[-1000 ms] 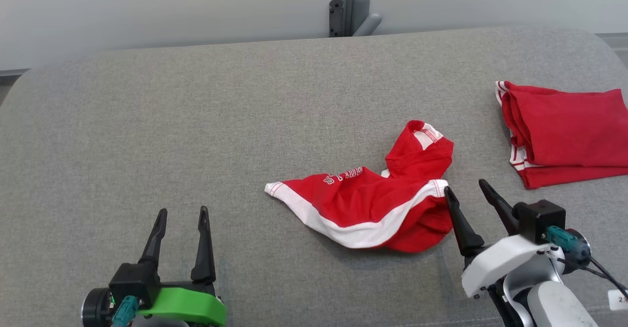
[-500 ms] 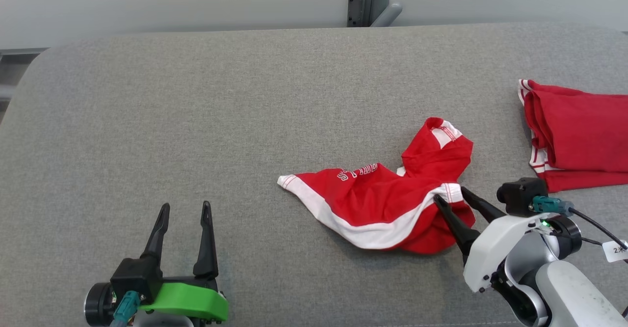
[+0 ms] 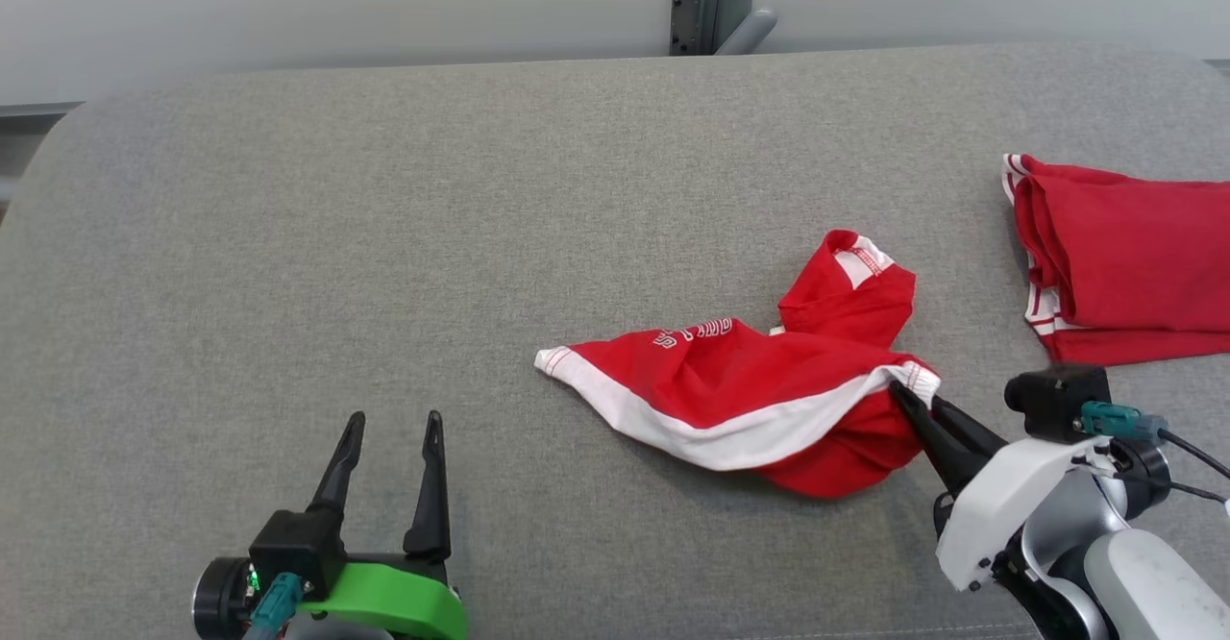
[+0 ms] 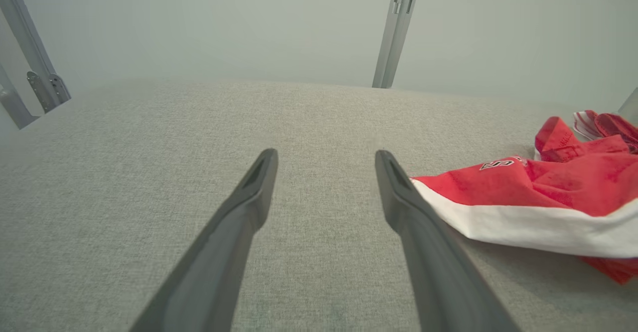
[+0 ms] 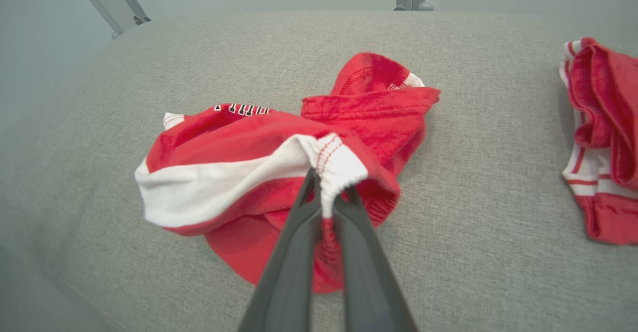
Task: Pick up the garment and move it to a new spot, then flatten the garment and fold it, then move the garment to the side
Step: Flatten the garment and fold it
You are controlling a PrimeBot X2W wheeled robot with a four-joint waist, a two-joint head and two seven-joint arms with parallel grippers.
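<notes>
Right pincer (image 3: 911,396) is clamping the white hem at the right end of the garment (image 3: 730,385), which is lying crumpled on the counter (image 3: 384,236). Left pincer (image 3: 396,417) is hovering wide open, well apart from it.

We see the garment (image 3: 740,390), red with a broad white band and white letters, lying crumpled on the grey surface (image 3: 384,236), toward 4 o'clock from its centre. One narrow tip points to 9 o'clock. The white-hemmed corner at 3 o'clock is pinched in the right hand (image 3: 911,396).
</notes>
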